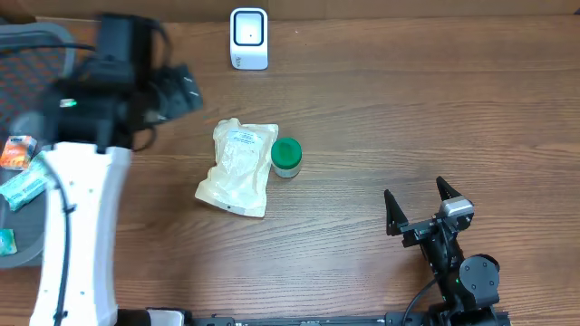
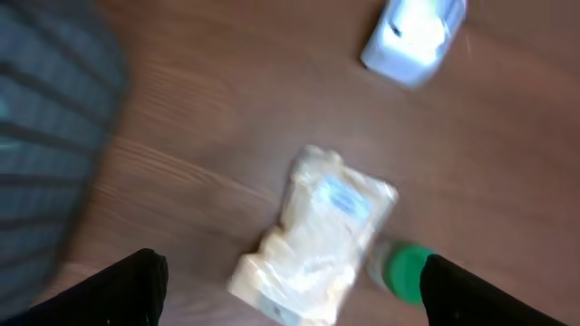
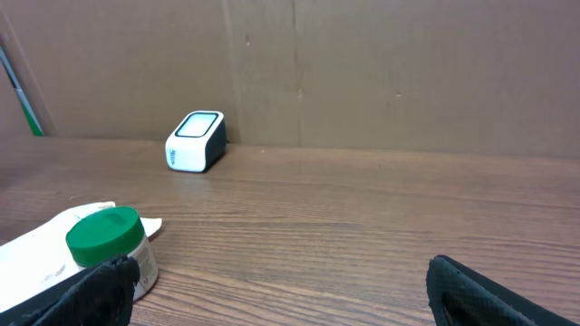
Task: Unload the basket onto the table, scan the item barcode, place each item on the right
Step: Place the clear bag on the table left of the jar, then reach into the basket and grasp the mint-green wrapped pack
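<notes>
Nearest, at front right: right gripper (image 1: 415,190) low over the table (image 1: 381,118), fingers wide apart, nothing between them. Further in, mid-table: pale pouch (image 1: 237,167) lying flat, label side up, with a green-lidded jar (image 1: 287,157) just beside its right edge. Up left, blurred and high above the wood: left gripper (image 1: 181,89), fingers spread, holding nothing. At the left edge: mesh basket (image 1: 36,36) with packets (image 1: 23,186). Farthest, by the back edge: white scanner (image 1: 248,38), well apart from the pouch.

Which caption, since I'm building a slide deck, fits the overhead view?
Pale plastic pouch and green-lidded jar side by side on a wooden table, white box-shaped scanner beyond.
</notes>
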